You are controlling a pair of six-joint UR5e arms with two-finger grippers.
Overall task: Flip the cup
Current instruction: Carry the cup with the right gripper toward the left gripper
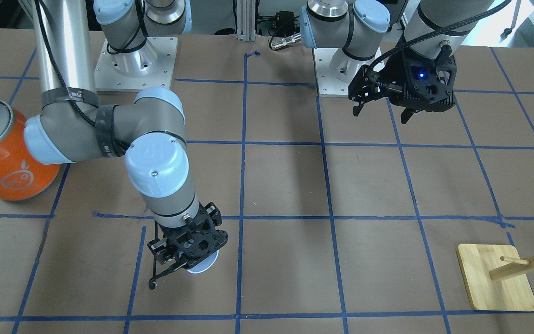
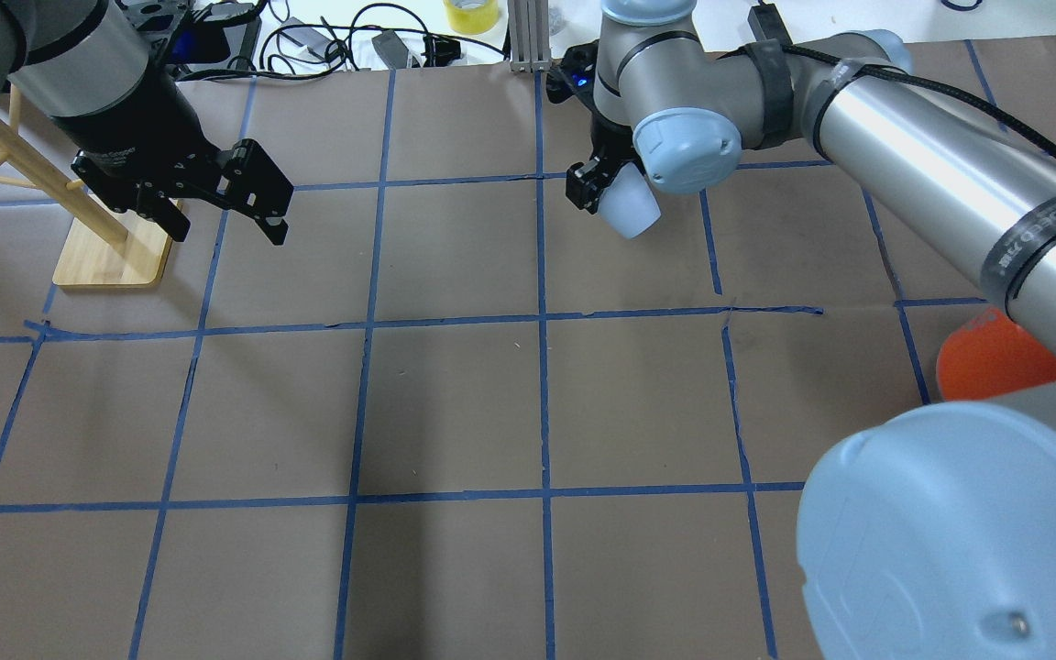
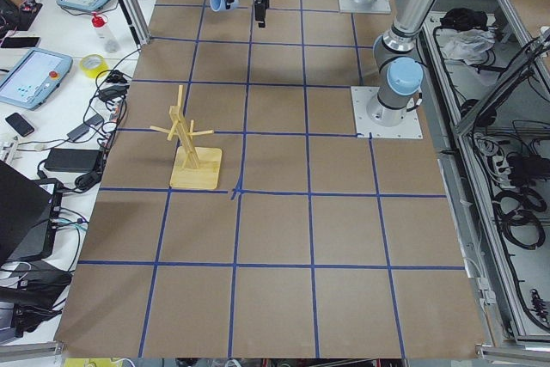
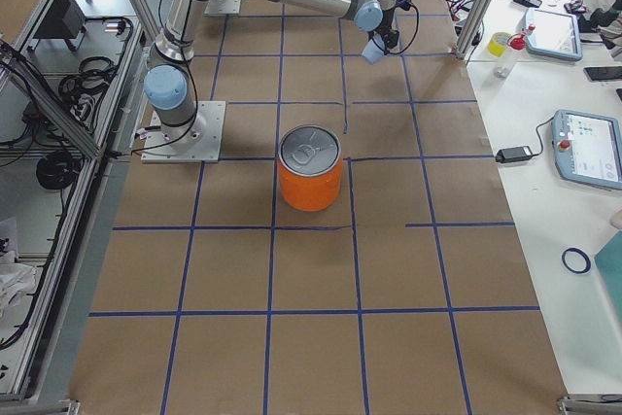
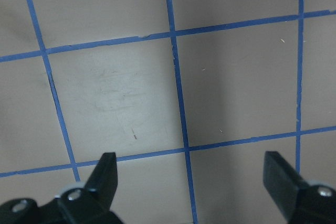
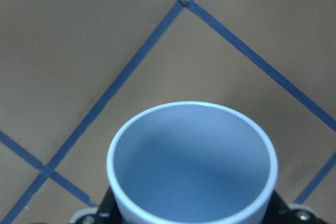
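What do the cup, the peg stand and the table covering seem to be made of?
The cup looks like plastic: smooth, matte, lavender-blue, with a thin even rim. The peg stand looks like light wood, possibly bamboo: pale yellow. The table covering looks like brown paper: matte, taped with blue lines.

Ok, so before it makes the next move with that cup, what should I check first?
1. Right claw is closed on the cup: ok.
2. The cup is lifted off the table: ok, as far as the side views show.
3. Area beneath the cup is bare: ok, the wrist view shows only paper and blue tape.
4. Left claw is open, empty and well off to the side: ok.
5. Orange can stands apart from the cup: ok.
6. Grip is firm enough for turning: cannot tell.
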